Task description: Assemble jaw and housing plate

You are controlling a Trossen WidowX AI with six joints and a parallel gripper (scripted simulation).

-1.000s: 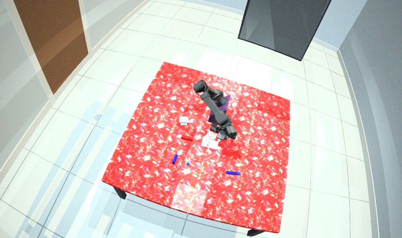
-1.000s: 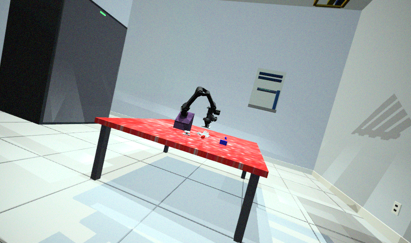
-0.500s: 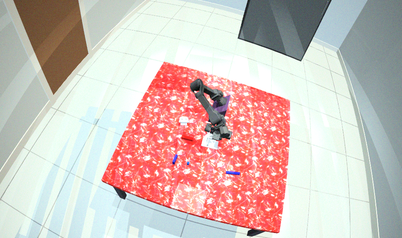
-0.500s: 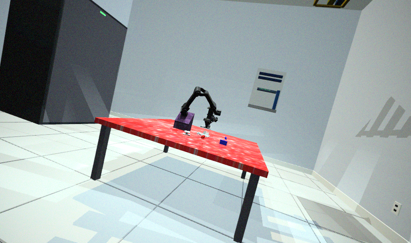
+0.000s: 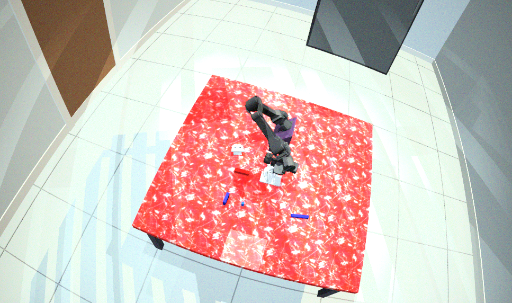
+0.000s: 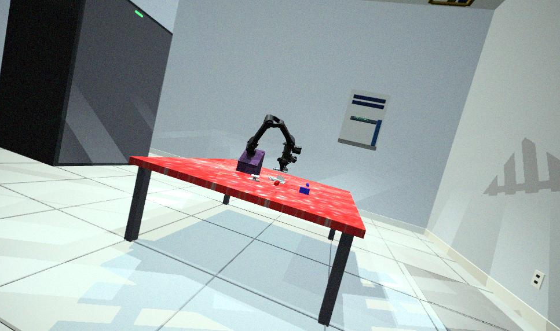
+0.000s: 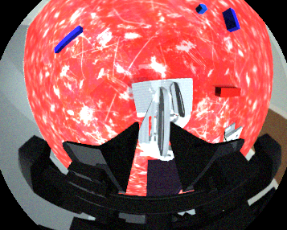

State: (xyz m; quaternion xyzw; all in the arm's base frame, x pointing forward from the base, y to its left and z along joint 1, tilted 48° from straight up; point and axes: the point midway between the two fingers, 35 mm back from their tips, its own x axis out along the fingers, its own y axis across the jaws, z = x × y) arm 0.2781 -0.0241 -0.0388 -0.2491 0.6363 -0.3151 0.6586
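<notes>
My gripper [image 5: 277,168] [image 6: 282,167] [image 7: 153,125] is shut on a grey-white jaw [image 7: 165,133] and holds it upright between the fingertips, pointing away from the wrist. It is above the white base [image 5: 269,181] [image 7: 144,100], which lies on the table. The other jaw [image 7: 178,100], dark along one side, stands on the base just right of the held jaw in the wrist view. The pins and gear teeth are mostly hidden; whether the two jaws touch I cannot tell. The white housing plate [image 5: 237,149] [image 6: 254,177] [image 7: 233,133] lies apart on the table, off the base.
A red bar [image 5: 241,171] [image 6: 276,183] [image 7: 227,92] lies between the base and the housing plate's side. Two blue bars [image 5: 226,198] [image 5: 299,216] and a small blue cube [image 5: 242,203] [image 7: 201,8] lie farther out. A purple block [image 5: 286,130] [image 6: 250,161] stands at the arm's foot.
</notes>
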